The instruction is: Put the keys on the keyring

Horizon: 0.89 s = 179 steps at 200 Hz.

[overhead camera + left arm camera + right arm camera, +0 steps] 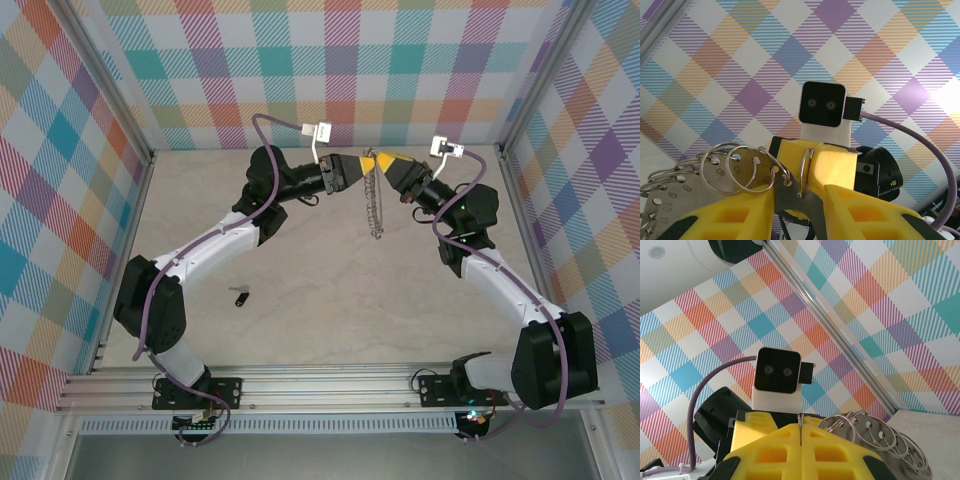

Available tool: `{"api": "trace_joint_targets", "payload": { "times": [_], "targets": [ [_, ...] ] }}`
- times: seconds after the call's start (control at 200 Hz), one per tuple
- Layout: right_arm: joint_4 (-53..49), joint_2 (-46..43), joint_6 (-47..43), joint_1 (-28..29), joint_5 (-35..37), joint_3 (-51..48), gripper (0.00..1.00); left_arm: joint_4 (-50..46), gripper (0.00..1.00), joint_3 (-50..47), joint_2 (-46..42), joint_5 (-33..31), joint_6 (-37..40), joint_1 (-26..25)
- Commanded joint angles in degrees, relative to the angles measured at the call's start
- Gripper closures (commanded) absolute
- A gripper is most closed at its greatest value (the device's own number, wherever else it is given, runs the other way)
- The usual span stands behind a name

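The left gripper [366, 165] and the right gripper [388, 162] meet at the far middle, the right clamped on the silver metal keyring [377, 210], the left still closing on it. It hangs between them and blocks that gap. The beige marble-look table [350, 320] is open in the near middle. There a tiny black-headed key [240, 296] lies, near the left arm. Checked fabric walls [340, 70] close the left, right and far sides.

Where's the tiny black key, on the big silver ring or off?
Off: the tiny black key lies on the table, far from the raised silver ring.
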Motion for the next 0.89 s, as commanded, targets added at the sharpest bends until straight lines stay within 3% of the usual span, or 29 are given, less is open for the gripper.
{"api": "trace_joint_targets", "payload": {
  "times": [0.0,0.325,0.595,0.75,0.84,0.89],
  "targets": [
    [3.91,-0.39,0.30,0.41,-0.29,0.10,1.00,3.33,0.70,2.27,-0.02,-0.73,0.20,-0.89],
    [3.63,-0.60,0.29,0.45,-0.51,-0.17,1.00,4.49,0.71,2.00,0.23,-1.87,-0.20,-0.94],
    [3.13,-0.70,0.09,0.48,-0.25,-0.25,1.00,5.02,0.85,1.71,0.34,-1.74,-0.42,-0.99],
    [1.82,-0.67,-0.04,0.40,0.16,0.09,1.00,4.70,1.00,1.34,0.18,-1.21,0.14,-0.99],
    [-0.85,-1.85,-0.47,-0.30,0.71,0.10,0.71,2.64,1.00,1.40,-0.26,-0.59,2.24,-0.94],
    [-3.20,-3.26,-0.88,-1.29,0.96,-0.19,0.64,0.34,1.00,1.64,-0.77,-0.07,4.32,-0.91]
  ]
}}
